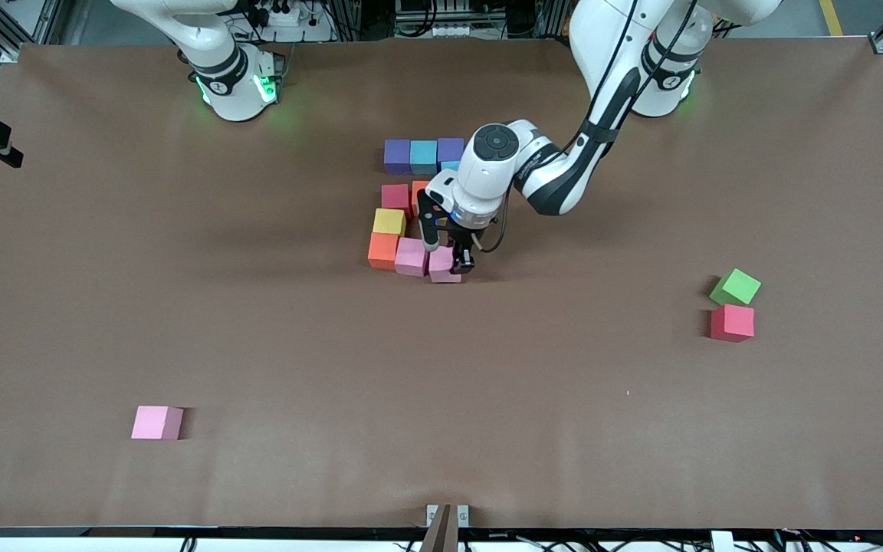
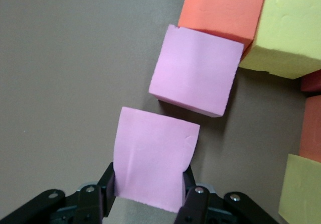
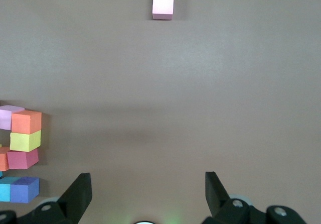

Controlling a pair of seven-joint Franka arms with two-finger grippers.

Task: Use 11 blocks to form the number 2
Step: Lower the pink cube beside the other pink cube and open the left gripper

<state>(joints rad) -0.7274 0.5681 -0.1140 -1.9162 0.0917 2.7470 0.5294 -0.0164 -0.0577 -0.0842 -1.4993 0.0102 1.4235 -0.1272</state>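
**Left gripper sets a pink cube into the bottom row of the 2**

Left gripper is clamped on a light pink block, its fingers pressing two opposite side faces, low over the counter. That block sits just beside a second pink block, at a slight angle to it, with a thin gap showing in the left wrist view. The number 2 is partly built in the middle of the counter: a purple, cyan, purple row farthest from the front camera, then rose-red and orange, then yellow, then orange and pink nearest it.

Right gripper waits with its fingers spread wide and nothing between them.

A stray pink block lies well apart from the number 2, nearer the front camera, toward the right arm's end. Green cube and deep red cube sit toward the left arm's end.

These blocks look like matte foam: probably light, slightly yielding and not slippery. Flat opposite faces are the sensible hold. No writing or brand is legible.
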